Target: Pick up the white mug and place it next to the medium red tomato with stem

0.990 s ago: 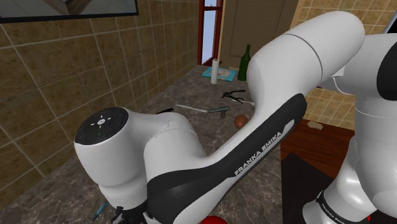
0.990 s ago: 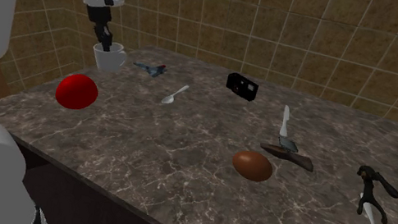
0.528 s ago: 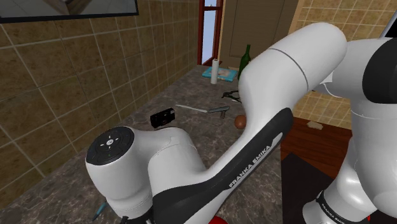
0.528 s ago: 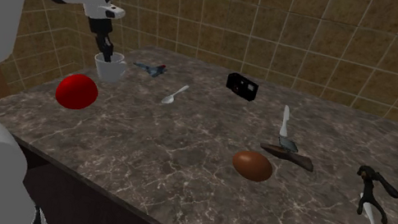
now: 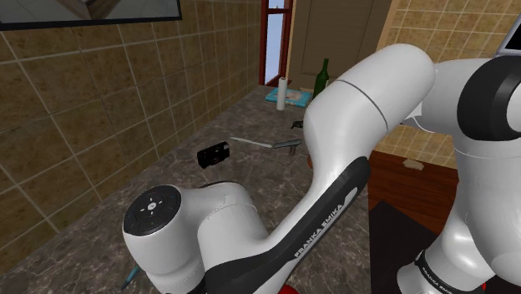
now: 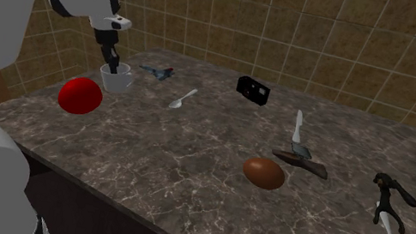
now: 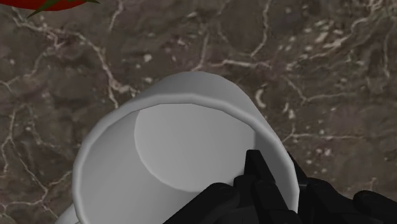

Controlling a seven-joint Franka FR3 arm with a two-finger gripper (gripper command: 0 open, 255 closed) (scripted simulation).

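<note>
The white mug (image 6: 116, 80) stands upright just behind the red tomato (image 6: 80, 96) near the marble counter's left end in the second exterior view, a small gap between them. My gripper (image 6: 111, 62) comes down from above and is shut on the mug's rim. In the wrist view one black finger (image 7: 257, 169) is inside the mug (image 7: 184, 153) and the other is outside its wall, the gripper (image 7: 280, 186) clamping the wall. A sliver of the tomato (image 7: 51, 5) with green stem leaves shows beyond the mug. I cannot tell whether the mug's base touches the counter.
On the counter (image 6: 189, 169) lie a spoon (image 6: 183, 97), a small blue item (image 6: 157, 70), a black camera (image 6: 253, 89), a brown oval object (image 6: 264, 172) and a knife-like tool (image 6: 300, 153). A green bottle (image 5: 321, 82) and a white roll (image 5: 283, 90) stand at the far end.
The gripper has carried the mug down and slightly to the second exterior view's right, from above the counter to beside the tomato. The arm's elbow has dropped in the shoulder view.
</note>
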